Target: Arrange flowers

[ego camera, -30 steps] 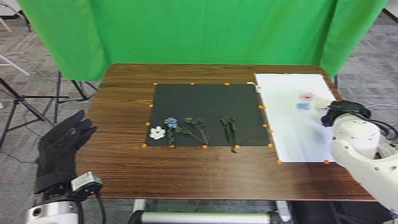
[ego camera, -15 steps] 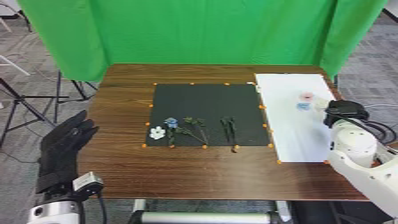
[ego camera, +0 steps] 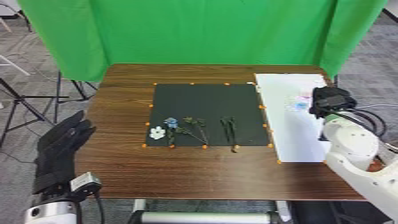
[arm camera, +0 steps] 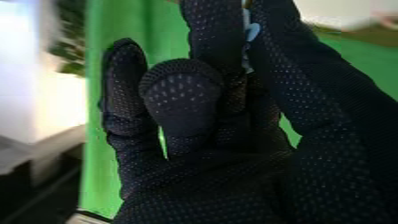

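My right hand (ego camera: 330, 99) is over the right edge of the white sheet (ego camera: 298, 135), beside small pink and blue flowers (ego camera: 300, 104) that it partly hides. In the right wrist view my right hand (arm camera: 222, 165) holds a pale blue piece (arm camera: 252, 32) pinched between its thumb and a finger; most of that piece is hidden. On the black mat (ego camera: 200, 102) lie a white flower (ego camera: 157, 133), a blue flower (ego camera: 171, 121) and green stems (ego camera: 228, 131). My left hand (ego camera: 64, 142) stands open off the table's left side.
The brown wooden table (ego camera: 204, 175) surrounds the mat and sheet. Orange markers line the mat's edges. A green curtain (ego camera: 213, 32) hangs behind the table. Tripod legs stand at the far left, and cables loop over the right arm.
My right hand has moved away from the robot and slightly left, over the white sheet's edge, and now covers part of the area by the pink and blue flowers. The left hand stays put.
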